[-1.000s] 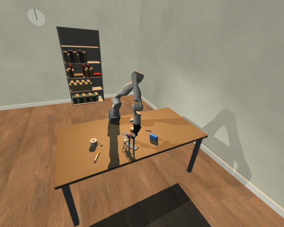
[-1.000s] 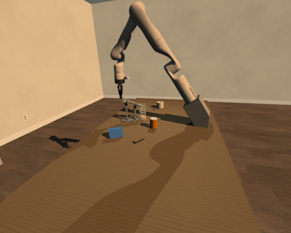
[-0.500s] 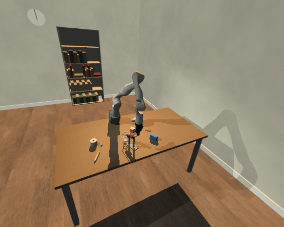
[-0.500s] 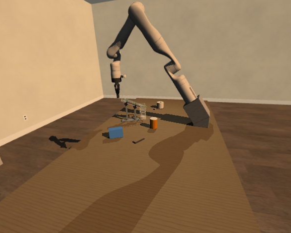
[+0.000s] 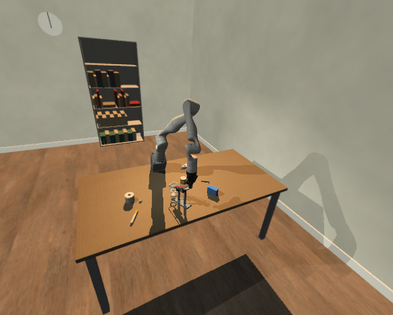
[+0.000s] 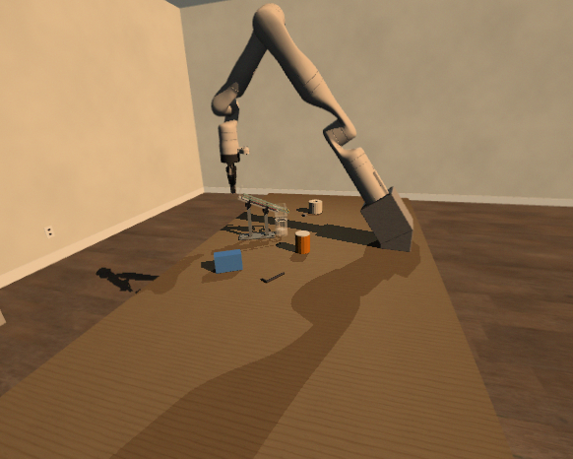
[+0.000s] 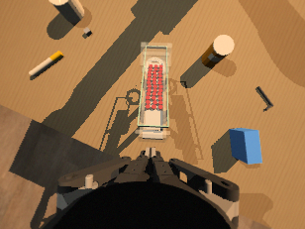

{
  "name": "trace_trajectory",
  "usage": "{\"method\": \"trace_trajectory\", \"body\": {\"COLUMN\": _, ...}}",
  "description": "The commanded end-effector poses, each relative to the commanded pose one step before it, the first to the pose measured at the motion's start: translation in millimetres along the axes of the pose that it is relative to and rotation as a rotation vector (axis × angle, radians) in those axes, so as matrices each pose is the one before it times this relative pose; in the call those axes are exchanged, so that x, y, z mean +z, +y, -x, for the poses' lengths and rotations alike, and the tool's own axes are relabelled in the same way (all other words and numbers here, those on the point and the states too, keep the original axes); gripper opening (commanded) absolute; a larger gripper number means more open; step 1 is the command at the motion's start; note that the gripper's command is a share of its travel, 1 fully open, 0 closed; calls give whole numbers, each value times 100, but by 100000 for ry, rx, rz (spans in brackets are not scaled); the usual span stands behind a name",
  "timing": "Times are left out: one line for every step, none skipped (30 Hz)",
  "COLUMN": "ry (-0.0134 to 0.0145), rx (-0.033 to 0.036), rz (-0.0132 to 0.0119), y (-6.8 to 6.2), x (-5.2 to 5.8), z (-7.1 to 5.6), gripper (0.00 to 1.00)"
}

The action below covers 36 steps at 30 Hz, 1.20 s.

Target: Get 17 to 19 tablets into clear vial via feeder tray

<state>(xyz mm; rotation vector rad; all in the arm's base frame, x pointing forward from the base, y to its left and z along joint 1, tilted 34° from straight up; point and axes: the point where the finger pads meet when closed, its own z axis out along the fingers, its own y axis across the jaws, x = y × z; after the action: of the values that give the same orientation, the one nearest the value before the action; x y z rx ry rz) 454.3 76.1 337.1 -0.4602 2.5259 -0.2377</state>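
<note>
Only the wrist view shows red tablets point(image 7: 154, 85) in the tray point(image 7: 168, 83) — the gripper point(image 7: 152, 157) above its near end is shut, empty.

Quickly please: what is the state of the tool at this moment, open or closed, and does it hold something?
Tool: closed, fingers together, holding nothing; it hangs above the near end of the feeder tray.

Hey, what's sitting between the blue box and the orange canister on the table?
Only a small dark L-shaped key lies off that line; between the blue box and the orange canister the wrist view shows just table surface and shadow.
</note>
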Motion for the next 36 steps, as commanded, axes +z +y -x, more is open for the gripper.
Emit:
{"method": "trace_trajectory", "body": {"ry": 310, "rx": 60, "rz": 491, "y": 185, "x": 437, "z": -1183, "gripper": 0}}
{"method": "trace_trajectory", "body": {"ry": 0, "rx": 0, "rz": 0, "y": 0, "x": 211, "z": -476, "gripper": 0}}
{"method": "trace_trajectory", "body": {"ry": 0, "rx": 0, "rz": 0, "y": 0, "x": 192, "z": -433, "gripper": 0}}
{"method": "trace_trajectory", "body": {"ry": -4, "rx": 1, "rz": 3, "y": 0, "x": 106, "z": -237, "gripper": 0}}
{"method": "trace_trajectory", "body": {"ry": 1, "rx": 0, "rz": 0, "y": 0, "x": 78, "z": -177, "gripper": 0}}
{"method": "trace_trajectory", "body": {"ry": 2, "rx": 0, "rz": -1, "y": 0, "x": 48, "z": -109, "gripper": 0}}
{"method": "trace_trajectory", "body": {"ry": 1, "rx": 0, "rz": -1, "y": 0, "x": 21, "z": -47, "gripper": 0}}
{"method": "trace_trajectory", "body": {"ry": 0, "rx": 0, "rz": 0, "y": 0, "x": 3, "z": -8, "gripper": 0}}
{"method": "trace_trajectory", "body": {"ry": 0, "rx": 0, "rz": 0, "y": 0, "x": -4, "z": 9, "gripper": 0}}
{"method": "trace_trajectory", "body": {"ry": -1, "rx": 0, "rz": 1, "y": 0, "x": -24, "z": 56, "gripper": 0}}
{"method": "trace_trajectory", "body": {"ry": -2, "rx": 0, "rz": 1, "y": 0, "x": -57, "z": 130, "gripper": 0}}
{"method": "trace_trajectory", "body": {"ry": 0, "rx": 0, "rz": 0, "y": 0, "x": -95, "z": 214, "gripper": 0}}
{"method": "trace_trajectory", "body": {"ry": 2, "rx": 0, "rz": -1, "y": 0, "x": -130, "z": 293, "gripper": 0}}
{"method": "trace_trajectory", "body": {"ry": 0, "rx": 0, "rz": 0, "y": 0, "x": 0, "z": 0, "gripper": 0}}
{"method": "trace_trajectory", "body": {"ry": 0, "rx": 0, "rz": 0, "y": 0, "x": 0, "z": 0, "gripper": 0}}
{"method": "trace_trajectory", "body": {"ry": 1, "rx": 0, "rz": -1, "y": 0, "x": -159, "z": 357, "gripper": 0}}
{"method": "trace_trajectory", "body": {"ry": 0, "rx": 0, "rz": 0, "y": 0, "x": -176, "z": 398, "gripper": 0}}
{"method": "trace_trajectory", "body": {"ry": -1, "rx": 0, "rz": 0, "y": 0, "x": -182, "z": 410, "gripper": 0}}
{"method": "trace_trajectory", "body": {"ry": -1, "rx": 0, "rz": 0, "y": 0, "x": -174, "z": 394, "gripper": 0}}
{"method": "trace_trajectory", "body": {"ry": 0, "rx": 0, "rz": 0, "y": 0, "x": -155, "z": 351, "gripper": 0}}
{"method": "trace_trajectory", "body": {"ry": 1, "rx": 0, "rz": -1, "y": 0, "x": -127, "z": 285, "gripper": 0}}
{"method": "trace_trajectory", "body": {"ry": -1, "rx": 0, "rz": 1, "y": 0, "x": -91, "z": 207, "gripper": 0}}
{"method": "trace_trajectory", "body": {"ry": 1, "rx": 0, "rz": -1, "y": 0, "x": -56, "z": 125, "gripper": 0}}
{"method": "trace_trajectory", "body": {"ry": 1, "rx": 0, "rz": -1, "y": 0, "x": -24, "z": 53, "gripper": 0}}
{"method": "trace_trajectory", "body": {"ry": 0, "rx": 0, "rz": 0, "y": 0, "x": -4, "z": 9, "gripper": 0}}
{"method": "trace_trajectory", "body": {"ry": 0, "rx": 0, "rz": 0, "y": 0, "x": 0, "z": 0, "gripper": 0}}
{"method": "trace_trajectory", "body": {"ry": 0, "rx": 0, "rz": 0, "y": 0, "x": 0, "z": 0, "gripper": 0}}
{"method": "trace_trajectory", "body": {"ry": 0, "rx": 0, "rz": 0, "y": 0, "x": 0, "z": 0, "gripper": 0}}
{"method": "trace_trajectory", "body": {"ry": 0, "rx": 0, "rz": 0, "y": 0, "x": 0, "z": 0, "gripper": 0}}
{"method": "trace_trajectory", "body": {"ry": 0, "rx": 0, "rz": 0, "y": 0, "x": 0, "z": 0, "gripper": 0}}
{"method": "trace_trajectory", "body": {"ry": 0, "rx": 0, "rz": 0, "y": 0, "x": 0, "z": 0, "gripper": 0}}
{"method": "trace_trajectory", "body": {"ry": 0, "rx": 0, "rz": 0, "y": 0, "x": 0, "z": 0, "gripper": 0}}
{"method": "trace_trajectory", "body": {"ry": 0, "rx": 0, "rz": 0, "y": 0, "x": 0, "z": 0, "gripper": 0}}
{"method": "trace_trajectory", "body": {"ry": 0, "rx": 0, "rz": 0, "y": 0, "x": 5, "z": -12, "gripper": 0}}
{"method": "trace_trajectory", "body": {"ry": -1, "rx": 0, "rz": 1, "y": 0, "x": 32, "z": -72, "gripper": 0}}
{"method": "trace_trajectory", "body": {"ry": -1, "rx": 0, "rz": 1, "y": 0, "x": 74, "z": -166, "gripper": 0}}
